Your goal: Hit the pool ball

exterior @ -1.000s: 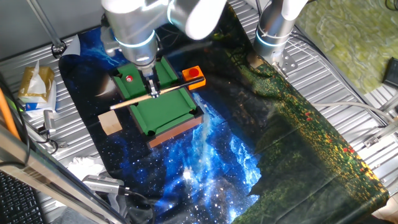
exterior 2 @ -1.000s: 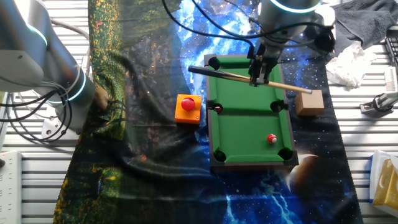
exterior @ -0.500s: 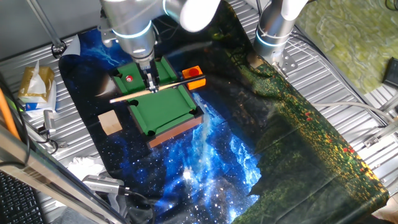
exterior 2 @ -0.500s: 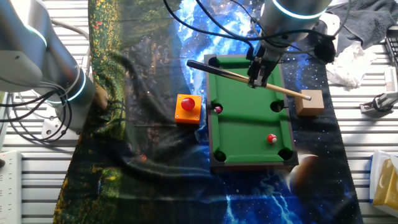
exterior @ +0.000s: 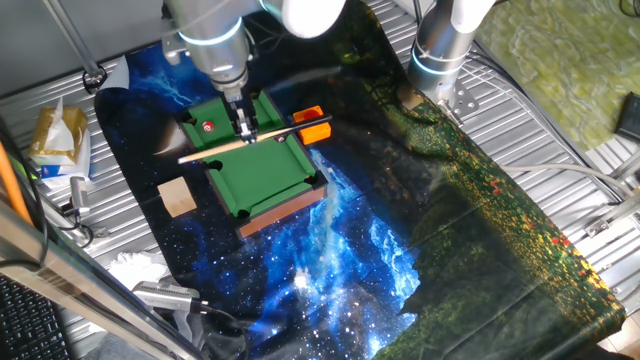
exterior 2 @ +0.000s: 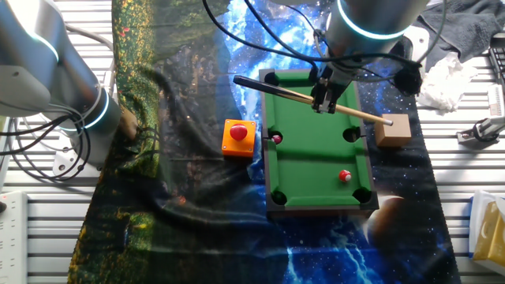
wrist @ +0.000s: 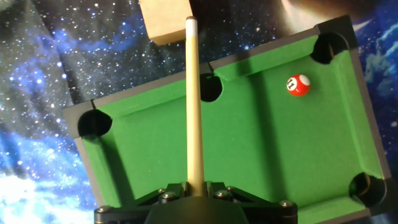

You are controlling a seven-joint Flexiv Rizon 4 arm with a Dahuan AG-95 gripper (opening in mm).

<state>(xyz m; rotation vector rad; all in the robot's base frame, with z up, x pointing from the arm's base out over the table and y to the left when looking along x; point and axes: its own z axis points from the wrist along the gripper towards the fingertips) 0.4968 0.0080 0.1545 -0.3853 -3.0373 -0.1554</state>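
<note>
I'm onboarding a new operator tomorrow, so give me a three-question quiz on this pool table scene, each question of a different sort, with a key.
1. True or false: the gripper holds the cue stick.
2. Multiple choice: the cue's pale tip lies nearest to
A. the wooden block
B. the orange button box
C. the pool ball
3. Fill in: the pool ball rests on the green ____ of the miniature table, apart from the cue.

Key: 1 true; 2 A; 3 felt.
</note>
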